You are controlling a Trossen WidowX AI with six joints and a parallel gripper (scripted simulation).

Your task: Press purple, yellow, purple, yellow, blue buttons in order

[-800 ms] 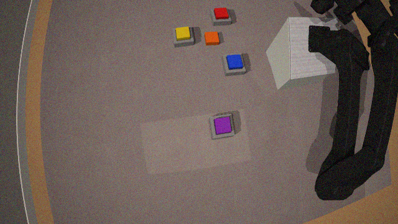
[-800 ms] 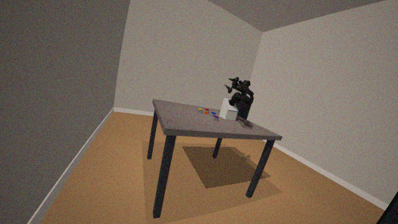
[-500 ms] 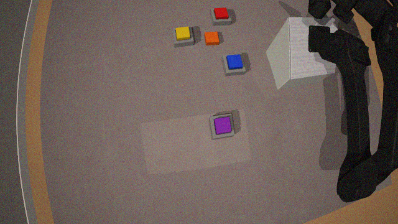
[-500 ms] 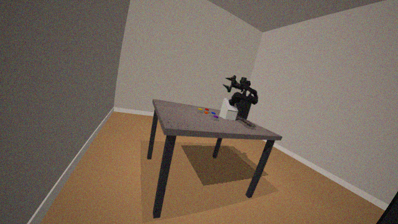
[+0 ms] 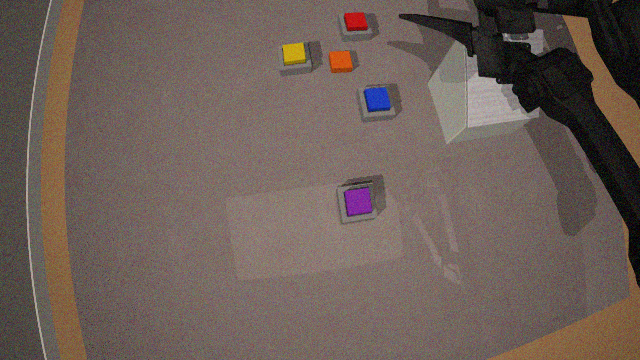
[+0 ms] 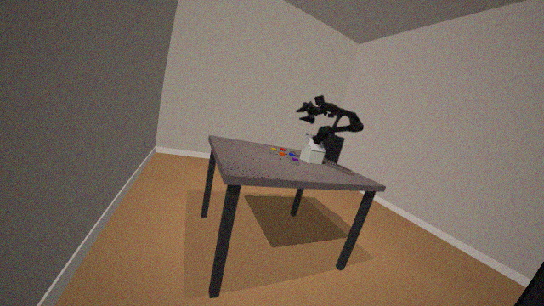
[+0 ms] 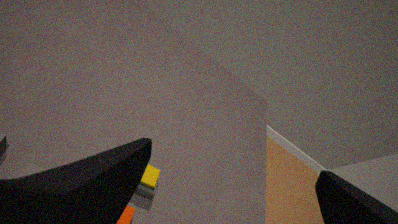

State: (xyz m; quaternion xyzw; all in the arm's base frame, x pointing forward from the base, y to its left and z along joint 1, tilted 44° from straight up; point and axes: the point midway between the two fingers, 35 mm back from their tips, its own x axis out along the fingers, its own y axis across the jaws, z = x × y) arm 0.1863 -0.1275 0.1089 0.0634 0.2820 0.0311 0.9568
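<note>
Purple button (image 5: 358,201) lies on the table (image 5: 200,150), well apart from the gripper (image 7: 232,185), whose jaws stand wide apart, holding nothing.

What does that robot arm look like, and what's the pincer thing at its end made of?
The arm is matte black all over, built from chunky rounded segments, with no visible cables or markings. Its gripper ends in two dark, smooth fingers that taper to curved, pointed tips. The material cannot be told.

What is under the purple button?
The square purple button sits in a grey frame on a paler rectangular patch of the table. Whatever lies beneath the frame is covered.
</note>
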